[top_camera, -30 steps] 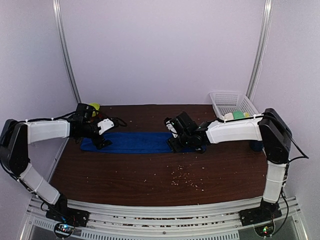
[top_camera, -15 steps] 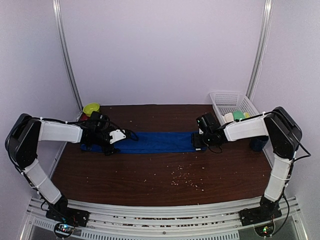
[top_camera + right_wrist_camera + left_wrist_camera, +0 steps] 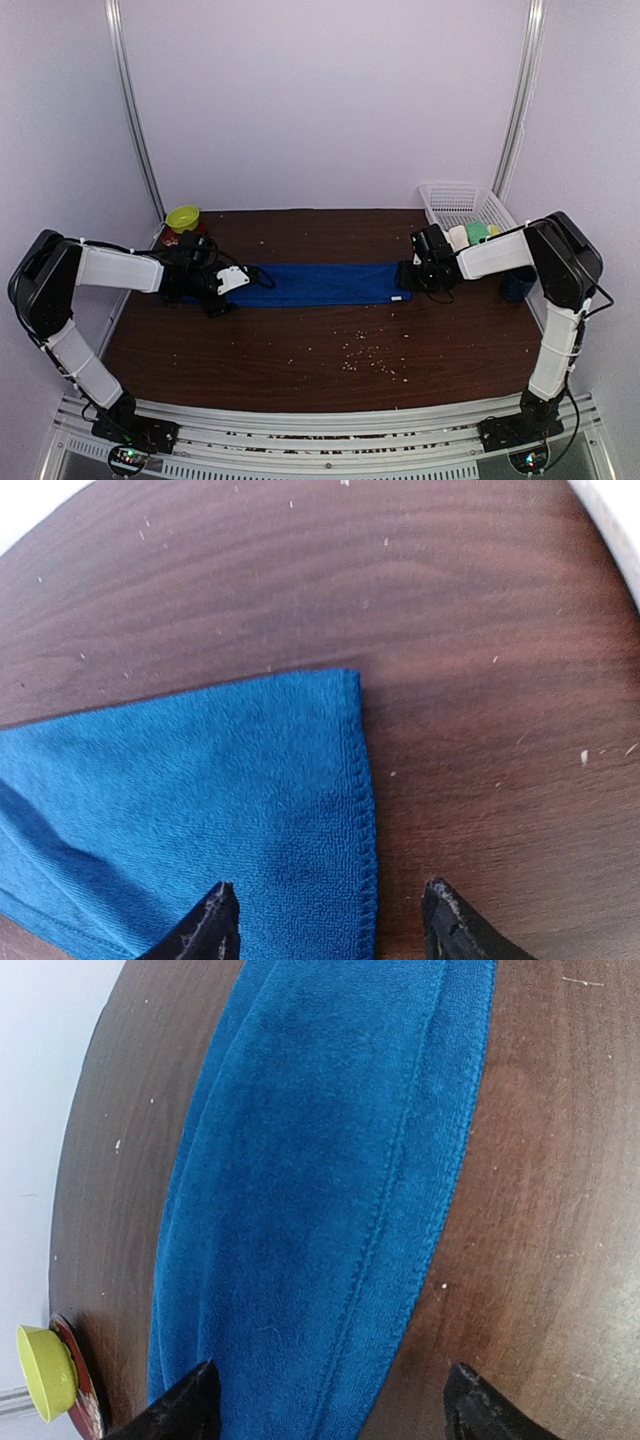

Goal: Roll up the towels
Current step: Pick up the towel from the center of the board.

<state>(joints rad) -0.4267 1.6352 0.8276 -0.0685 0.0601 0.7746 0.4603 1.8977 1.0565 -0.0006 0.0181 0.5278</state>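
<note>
Crumbs (image 3: 365, 358) on near tabletop (image 3: 200, 360). Mid-tabletop: blue towel (image 3: 320, 284) flat, lengthwise. Left jaws apart astride its left end, right jaws apart over right hem — nothing clamped. Risk: uneven pinch, roll skews or loosens.

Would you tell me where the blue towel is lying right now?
In the top view the blue towel lies flat on the table, stretched between the left gripper and the right gripper.

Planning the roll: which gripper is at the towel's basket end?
The right gripper; the left gripper is at the opposite end, by the green bowl.
</note>
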